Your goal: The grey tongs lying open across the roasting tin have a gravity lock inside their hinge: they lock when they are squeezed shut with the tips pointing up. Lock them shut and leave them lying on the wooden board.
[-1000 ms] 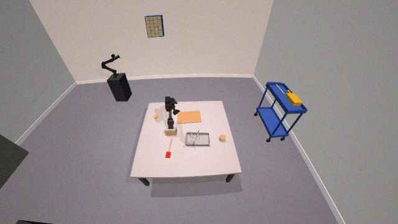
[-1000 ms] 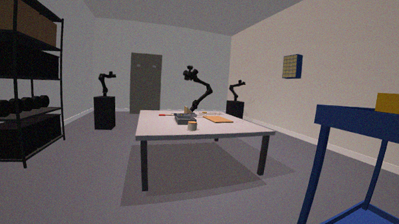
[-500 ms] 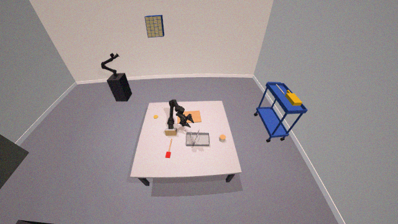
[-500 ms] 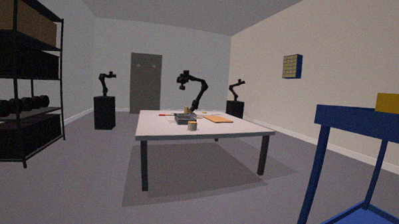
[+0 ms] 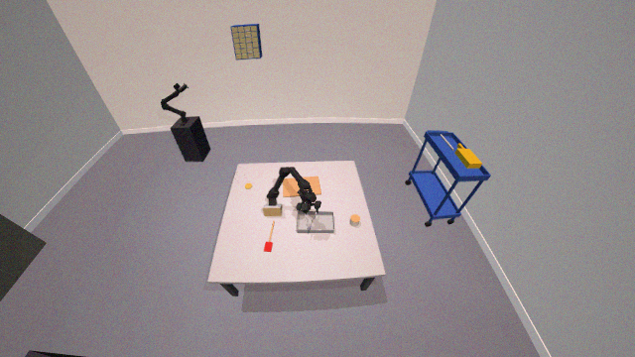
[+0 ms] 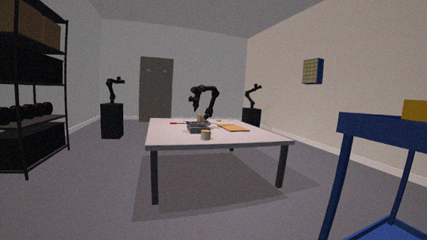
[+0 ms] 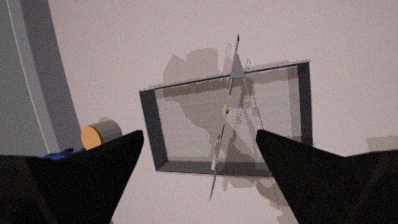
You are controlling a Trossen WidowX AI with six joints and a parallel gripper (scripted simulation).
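Note:
The grey tongs [image 5: 310,224] [image 7: 237,69] lie across the roasting tin [image 5: 333,223] [image 7: 151,130] [image 6: 199,130], with their ends reaching over its long walls. In the wrist view one thin arm shows clearly; the other is hard to tell from shadows. My gripper [image 7: 200,135] [image 5: 311,209] [image 6: 195,109] is open and empty, pointing down above the tin, with the tongs below, between the fingers in the wrist view. The wooden board [image 5: 316,186] [image 6: 233,128] lies flat behind the tin in the top view, with nothing seen on it; my arm hides part of it.
A can with an orange top [image 5: 355,219] [image 6: 206,135] [image 7: 91,137] stands beside the tin. A tan block [image 5: 272,211] stands by the arm's base. A red-bladed spatula [image 5: 268,246] [image 6: 173,123] and a small yellow disc [image 5: 248,186] lie on the table.

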